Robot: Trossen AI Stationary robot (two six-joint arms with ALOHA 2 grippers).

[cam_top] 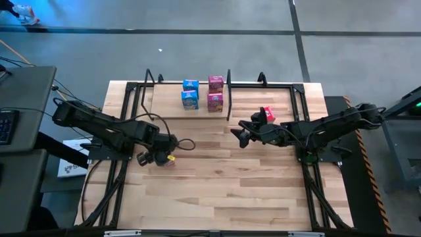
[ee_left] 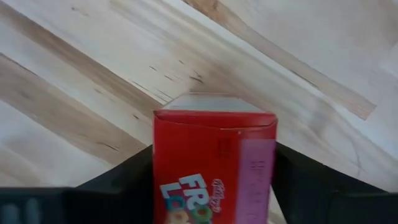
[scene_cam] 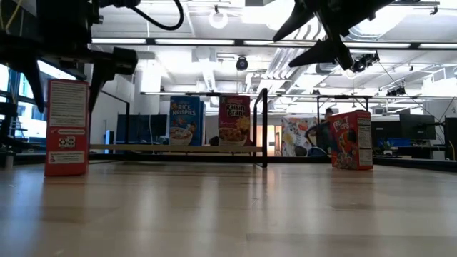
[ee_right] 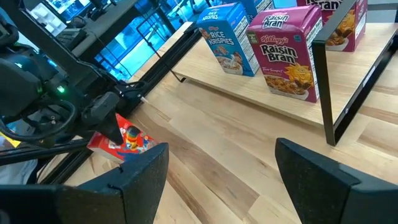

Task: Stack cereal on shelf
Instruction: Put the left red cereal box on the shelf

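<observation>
A red Froot Loops box (ee_left: 214,168) stands upright on its bottom on the plank table at the left (scene_cam: 66,128). My left gripper (cam_top: 156,158) is open and points down over it, one finger on either side of its upper part (scene_cam: 66,89); I see no touch. My right gripper (cam_top: 241,135) is open and empty, above the table middle right. A second red box (cam_top: 268,116) stands on the table at its right (scene_cam: 351,139). The shelf (cam_top: 164,106) at the far edge holds blue Rice Krispies boxes (ee_right: 229,37) and pink Raisin Bran boxes (ee_right: 287,53), standing upright.
The shelf's black frame has an upright rail (ee_right: 323,87) at its right end, beside the pink boxes. Black frame bars run along the table's left (cam_top: 122,131) and right (cam_top: 304,125) sides. Bare planks lie between the arms and toward the near edge (cam_top: 217,191).
</observation>
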